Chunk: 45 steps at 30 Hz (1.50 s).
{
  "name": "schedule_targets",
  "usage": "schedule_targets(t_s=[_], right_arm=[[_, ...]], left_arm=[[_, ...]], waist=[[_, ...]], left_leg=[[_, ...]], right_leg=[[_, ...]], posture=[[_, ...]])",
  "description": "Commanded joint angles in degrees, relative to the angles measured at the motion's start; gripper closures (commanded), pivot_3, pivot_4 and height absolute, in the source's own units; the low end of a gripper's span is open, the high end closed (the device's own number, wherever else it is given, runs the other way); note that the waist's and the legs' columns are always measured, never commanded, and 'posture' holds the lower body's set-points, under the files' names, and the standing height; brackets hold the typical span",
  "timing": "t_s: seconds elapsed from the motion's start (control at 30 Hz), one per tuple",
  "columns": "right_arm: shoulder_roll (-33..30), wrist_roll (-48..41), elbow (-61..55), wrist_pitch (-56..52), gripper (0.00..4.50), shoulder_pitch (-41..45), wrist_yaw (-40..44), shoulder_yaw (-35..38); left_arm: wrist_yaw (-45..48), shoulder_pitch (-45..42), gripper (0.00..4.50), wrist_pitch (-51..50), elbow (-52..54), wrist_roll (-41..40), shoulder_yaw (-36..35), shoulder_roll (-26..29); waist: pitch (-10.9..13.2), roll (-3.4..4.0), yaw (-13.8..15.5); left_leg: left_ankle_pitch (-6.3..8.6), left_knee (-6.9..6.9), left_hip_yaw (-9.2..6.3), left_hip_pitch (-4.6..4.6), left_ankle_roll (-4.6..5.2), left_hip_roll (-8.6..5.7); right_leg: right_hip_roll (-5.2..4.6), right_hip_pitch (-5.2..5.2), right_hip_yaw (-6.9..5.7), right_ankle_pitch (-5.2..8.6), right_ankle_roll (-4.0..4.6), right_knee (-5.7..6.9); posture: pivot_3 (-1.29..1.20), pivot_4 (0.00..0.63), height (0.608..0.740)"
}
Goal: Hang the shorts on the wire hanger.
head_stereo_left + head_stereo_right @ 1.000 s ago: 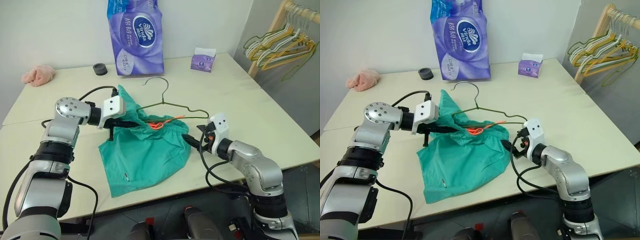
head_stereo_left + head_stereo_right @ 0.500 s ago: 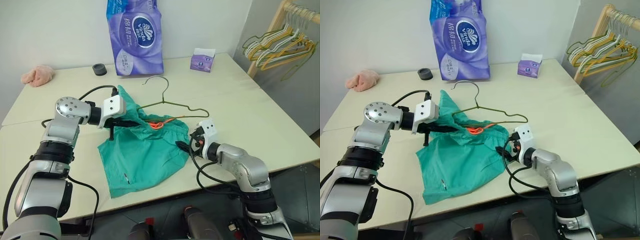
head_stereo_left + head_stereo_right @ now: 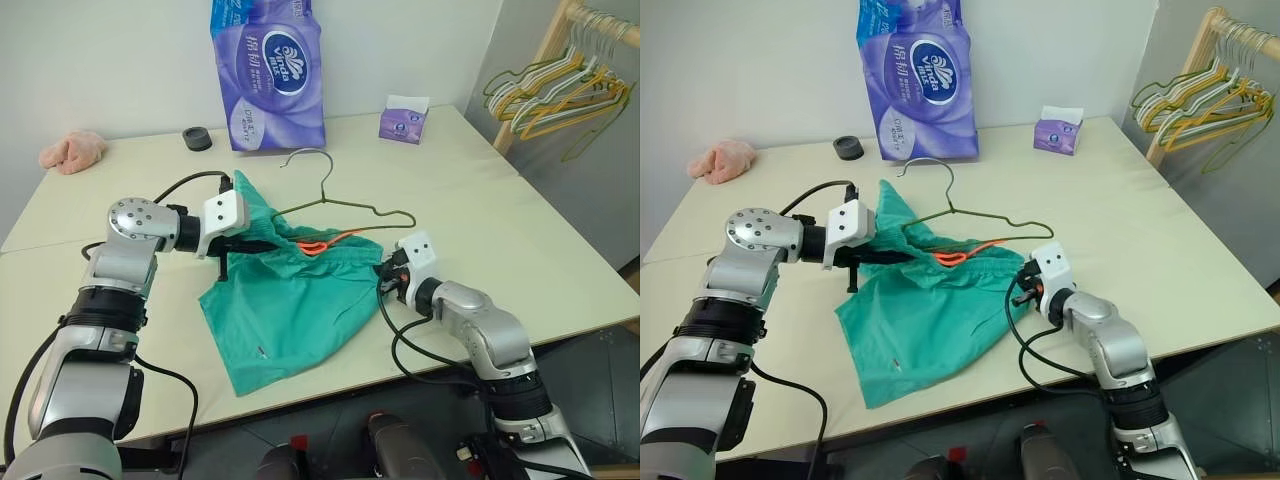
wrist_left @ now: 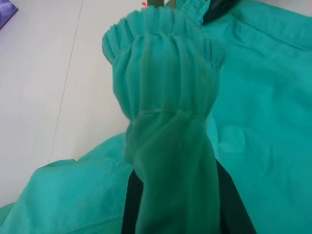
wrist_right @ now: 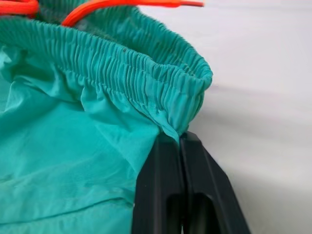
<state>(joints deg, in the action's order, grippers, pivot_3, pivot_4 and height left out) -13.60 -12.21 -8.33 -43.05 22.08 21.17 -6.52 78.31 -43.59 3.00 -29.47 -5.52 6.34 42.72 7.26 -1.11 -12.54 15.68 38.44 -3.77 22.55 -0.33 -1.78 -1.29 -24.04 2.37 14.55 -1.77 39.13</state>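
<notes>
On the pale table point(image 3: 520, 230), the shorts point(image 3: 290, 300) lie at frame centre, partly under the wire hanger point(image 3: 345, 205). Left gripper point(image 3: 262, 246) and right gripper point(image 3: 381, 272) each pinch the waistband's opposite ends.

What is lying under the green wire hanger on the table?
The wire hanger lies partly on the bare table and partly on the shorts, by the waistband. Fabric covers its left end, so that part cannot be seen.
</notes>
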Motion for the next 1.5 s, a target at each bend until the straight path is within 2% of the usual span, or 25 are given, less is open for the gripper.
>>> schedule_targets(t_s=[0.03,0.2,0.43,0.77,1.17,1.5], right_arm=[[-2.7,0.0,0.0,2.5,4.48,1.6,0.5,4.0],[-7.1,-1.8,0.3,2.5,4.48,1.8,2.0,8.6],[-10.5,-3.7,-1.0,2.1,4.48,1.6,2.0,10.9],[-10.5,-4.8,-3.6,1.4,4.48,1.1,1.3,10.6],[-10.4,-5.4,-3.9,0.9,4.48,0.4,0.9,11.0],[-11.7,-5.9,-3.6,1.5,4.48,0.1,0.5,12.9]], left_arm=[[0.4,-0.7,4.50,-2.8,3.2,-3.1,-3.3,2.2],[3.9,1.0,4.50,-9.4,7.2,-6.3,-4.1,5.6],[8.1,3.3,4.50,-11.0,8.4,-5.4,-2.4,10.9],[4.0,0.8,4.50,-7.7,3.9,-3.4,-2.0,9.9],[4.0,3.8,4.50,-11.1,7.4,-5.8,-2.5,10.5],[2.9,4.8,4.50,-10.4,7.1,-4.0,-2.2,12.1]], waist=[[0.0,0.00,0.0],[0.0,0.00,-0.1],[0.0,0.00,-0.1],[0.0,0.00,0.1],[0.0,0.00,0.0],[0.0,0.00,0.0]], left_leg=[[0.00,0.01,0.00,0.01,0.00,0.00],[0.00,0.01,0.00,0.03,0.00,0.00],[0.00,-0.01,0.01,0.02,0.00,0.04],[0.00,0.04,0.01,0.04,0.01,0.02],[0.00,0.04,0.00,0.05,0.01,0.03],[0.01,0.04,0.01,0.05,0.01,0.02]], right_leg=[[0.00,0.00,0.00,0.00,0.00,0.00],[0.01,-0.01,-0.01,0.00,0.00,0.00],[0.04,-0.02,0.01,0.00,0.00,0.00],[0.03,-0.01,0.00,0.00,0.00,-0.01],[0.04,-0.01,-0.01,0.00,0.00,0.00],[0.03,-0.01,0.01,0.00,0.00,-0.01]], posture=[[-0.21,0.082,0.740],[-0.21,0.085,0.740],[-0.21,0.087,0.740],[-0.22,0.089,0.740],[-0.22,0.090,0.740],[-0.21,0.092,0.740]])
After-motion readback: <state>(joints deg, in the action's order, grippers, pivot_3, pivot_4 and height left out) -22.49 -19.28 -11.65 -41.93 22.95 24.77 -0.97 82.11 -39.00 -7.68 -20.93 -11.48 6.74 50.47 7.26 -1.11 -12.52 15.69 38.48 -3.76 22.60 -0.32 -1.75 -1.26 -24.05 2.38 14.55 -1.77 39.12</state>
